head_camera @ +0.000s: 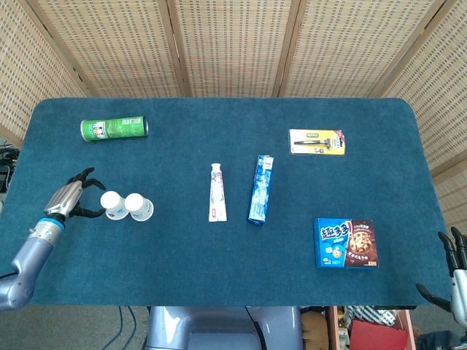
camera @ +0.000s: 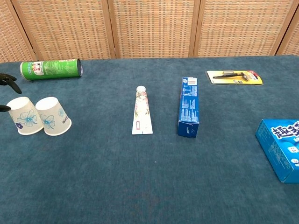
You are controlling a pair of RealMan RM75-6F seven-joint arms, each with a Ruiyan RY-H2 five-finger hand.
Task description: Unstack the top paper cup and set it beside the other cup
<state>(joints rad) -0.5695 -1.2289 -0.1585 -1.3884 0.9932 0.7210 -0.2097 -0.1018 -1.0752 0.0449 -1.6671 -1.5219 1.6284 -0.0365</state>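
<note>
Two white paper cups with blue flower prints stand upside down, side by side and touching, at the table's left. The one I have just let go of is on the left, resting on the cloth and leaning slightly. The other cup stands just to its right. My left hand reaches in from the left and is open beside the left cup, with the fingers spread. In the chest view only its dark fingertips show at the frame edge. My right hand hangs open, off the table's front right corner.
A green can lies on its side behind the cups. A toothpaste tube and a blue box lie mid-table. A razor pack is at the back right. A blue cookie box sits front right.
</note>
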